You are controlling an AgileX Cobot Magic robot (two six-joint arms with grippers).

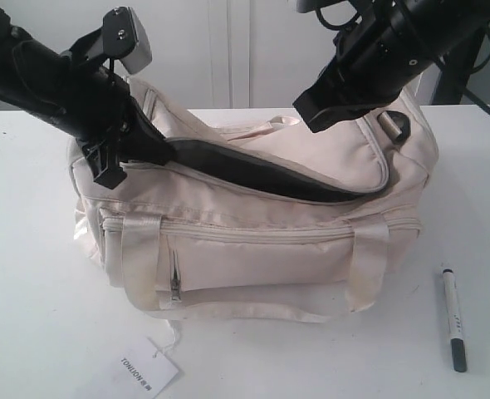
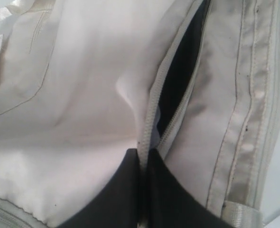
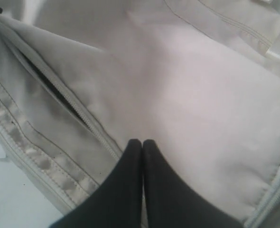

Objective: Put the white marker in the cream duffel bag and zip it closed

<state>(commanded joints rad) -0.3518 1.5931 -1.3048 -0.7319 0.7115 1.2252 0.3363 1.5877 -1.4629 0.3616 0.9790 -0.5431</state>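
Fabric of the cream duffel bag looks soft and floppy. The left tool pinches its zipper edge; the right tool is pressed together, empty. The white marker lies on the tabletop beside it: light, hard, probably slippery. Grab its middle.

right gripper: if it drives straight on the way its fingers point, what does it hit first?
The cream duffel bag. The shut right gripper points at plain top fabric beside the open zipper gap, not into it. The fabric looks very close, though depth is hard to judge.
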